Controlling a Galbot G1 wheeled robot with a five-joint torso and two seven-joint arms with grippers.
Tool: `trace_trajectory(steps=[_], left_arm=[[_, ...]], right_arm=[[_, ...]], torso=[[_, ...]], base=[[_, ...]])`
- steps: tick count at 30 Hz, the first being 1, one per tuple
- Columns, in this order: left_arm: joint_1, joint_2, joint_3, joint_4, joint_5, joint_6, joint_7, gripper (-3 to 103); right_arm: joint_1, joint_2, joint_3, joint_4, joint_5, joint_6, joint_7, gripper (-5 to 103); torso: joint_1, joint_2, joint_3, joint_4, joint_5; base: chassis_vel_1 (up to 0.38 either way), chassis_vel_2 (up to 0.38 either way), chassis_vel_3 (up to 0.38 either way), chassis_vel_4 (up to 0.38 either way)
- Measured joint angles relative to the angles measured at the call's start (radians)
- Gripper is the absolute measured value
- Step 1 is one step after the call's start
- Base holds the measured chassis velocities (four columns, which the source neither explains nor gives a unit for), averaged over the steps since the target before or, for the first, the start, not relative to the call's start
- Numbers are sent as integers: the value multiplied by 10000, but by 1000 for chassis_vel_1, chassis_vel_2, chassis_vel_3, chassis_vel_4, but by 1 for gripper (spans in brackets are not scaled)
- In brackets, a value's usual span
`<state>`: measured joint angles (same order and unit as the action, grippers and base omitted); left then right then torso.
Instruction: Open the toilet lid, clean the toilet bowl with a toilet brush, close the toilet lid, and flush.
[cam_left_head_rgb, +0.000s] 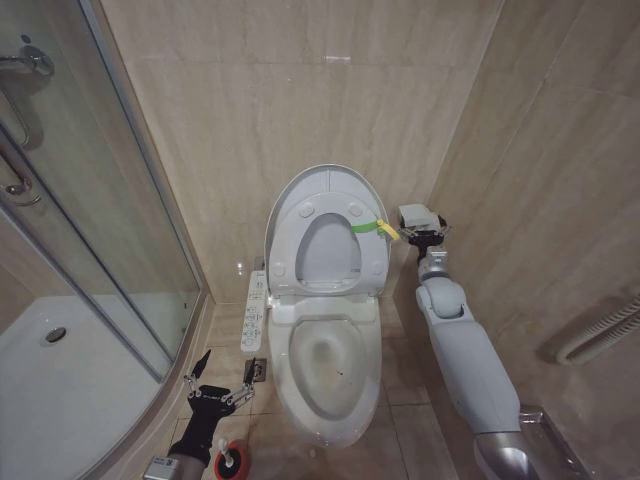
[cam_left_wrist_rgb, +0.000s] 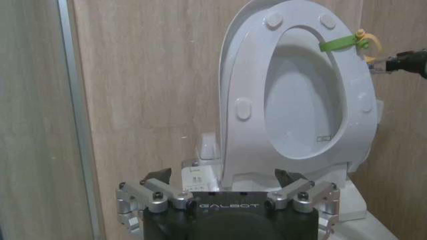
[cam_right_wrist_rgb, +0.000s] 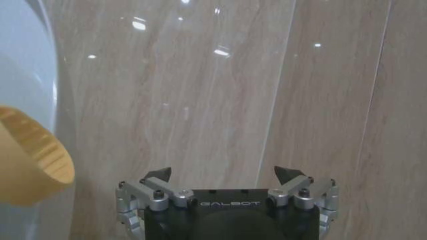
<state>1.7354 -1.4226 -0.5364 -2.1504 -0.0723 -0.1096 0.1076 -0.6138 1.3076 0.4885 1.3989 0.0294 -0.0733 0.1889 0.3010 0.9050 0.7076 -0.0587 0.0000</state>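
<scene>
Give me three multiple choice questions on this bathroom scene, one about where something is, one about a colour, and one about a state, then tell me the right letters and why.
1. Where is the right gripper?
A. Inside the toilet bowl
B. Beside the raised toilet lid, close to its loop
C. Down at the red cup

2. What colour is the cup on the floor by the left gripper?
A. Red
B. Blue
C. Black

3. How does the toilet lid stand?
A. Shut flat over the bowl
C. Raised against the wall
B. Taken off and lying on the floor

Answers:
1 B: the right gripper is up beside the toilet lid, next to the yellow-green loop.
2 A: the cup near the left gripper is red.
3 C: the lid stands upright with the seat against it, leaving the toilet bowl uncovered.
</scene>
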Motion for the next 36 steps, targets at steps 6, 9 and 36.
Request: trace_trajectory(steps=[6, 9, 36], left_arm=[[0, 0, 0, 0, 0, 0, 0, 100], [0, 0, 0, 0, 0, 0, 0, 100], [0, 0, 0, 0, 0, 0, 0, 100]], right_arm=[[569, 364, -274, -726, -90, 167, 296, 100], [820, 518, -305, -1120, -238, 421, 397, 100], [1295, 329, -1032, -870, 1295, 158, 151, 100]], torso=[[1, -1, 1, 4, 1], [2, 0, 1, 3, 0], [2, 0, 0, 2, -1]], base=[[0, 0, 0, 0], [0, 0, 0, 0], [0, 0, 0, 0]])
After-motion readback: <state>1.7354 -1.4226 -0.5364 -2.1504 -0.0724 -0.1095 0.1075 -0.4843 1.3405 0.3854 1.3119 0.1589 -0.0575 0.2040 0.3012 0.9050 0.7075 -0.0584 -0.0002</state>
